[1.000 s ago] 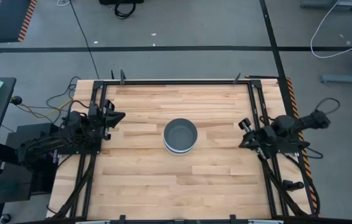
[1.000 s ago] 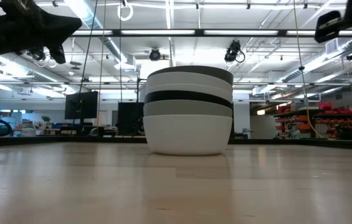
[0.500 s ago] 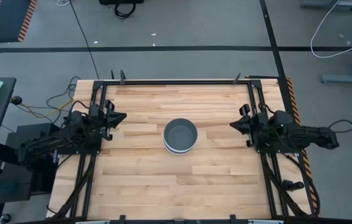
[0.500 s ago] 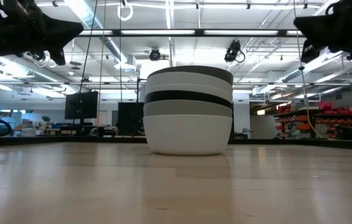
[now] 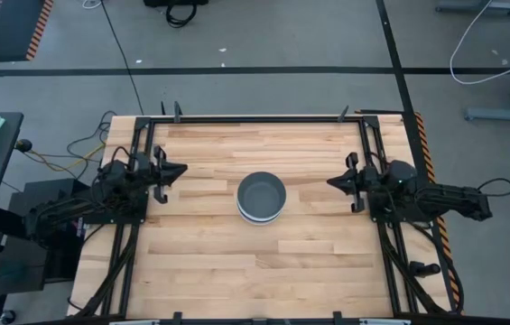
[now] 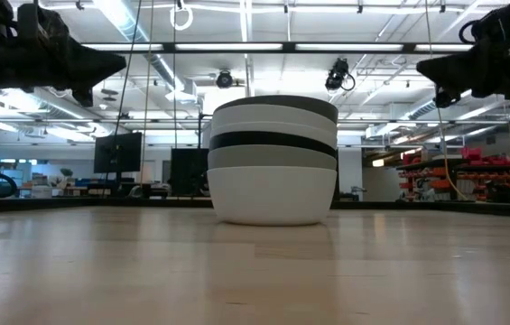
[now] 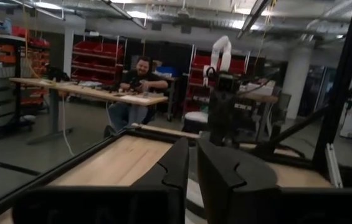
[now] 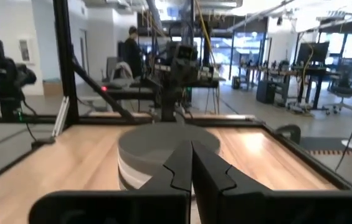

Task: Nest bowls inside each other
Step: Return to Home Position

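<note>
Nested white, grey and black round bowls (image 5: 262,198) stand stacked in the middle of the wooden desk (image 5: 236,262). The left pincer (image 5: 182,168) hangs at its left edge and the right pincer (image 5: 329,181) at its right edge, both with fingers together.

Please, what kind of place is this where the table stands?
Probably a robotics lab or workshop hall: red storage shelves line the back, a person sits at a long workbench, and monitors stand beyond the wooden table.
</note>
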Action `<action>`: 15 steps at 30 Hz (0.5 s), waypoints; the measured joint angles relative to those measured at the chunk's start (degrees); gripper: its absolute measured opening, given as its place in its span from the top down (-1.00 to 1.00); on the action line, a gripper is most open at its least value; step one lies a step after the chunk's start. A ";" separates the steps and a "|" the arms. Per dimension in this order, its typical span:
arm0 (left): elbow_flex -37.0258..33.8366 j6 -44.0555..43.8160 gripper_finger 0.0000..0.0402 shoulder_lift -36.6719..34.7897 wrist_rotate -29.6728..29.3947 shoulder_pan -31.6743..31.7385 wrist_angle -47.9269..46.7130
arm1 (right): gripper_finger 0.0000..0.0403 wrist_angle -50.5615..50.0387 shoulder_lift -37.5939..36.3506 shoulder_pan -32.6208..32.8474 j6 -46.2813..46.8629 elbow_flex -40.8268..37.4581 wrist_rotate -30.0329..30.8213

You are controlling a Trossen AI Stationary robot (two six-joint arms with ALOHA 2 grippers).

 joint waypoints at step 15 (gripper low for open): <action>-0.02 5.49 0.83 -0.01 -4.21 0.00 -9.14 | 0.94 -2.91 0.07 0.00 -0.23 0.02 7.71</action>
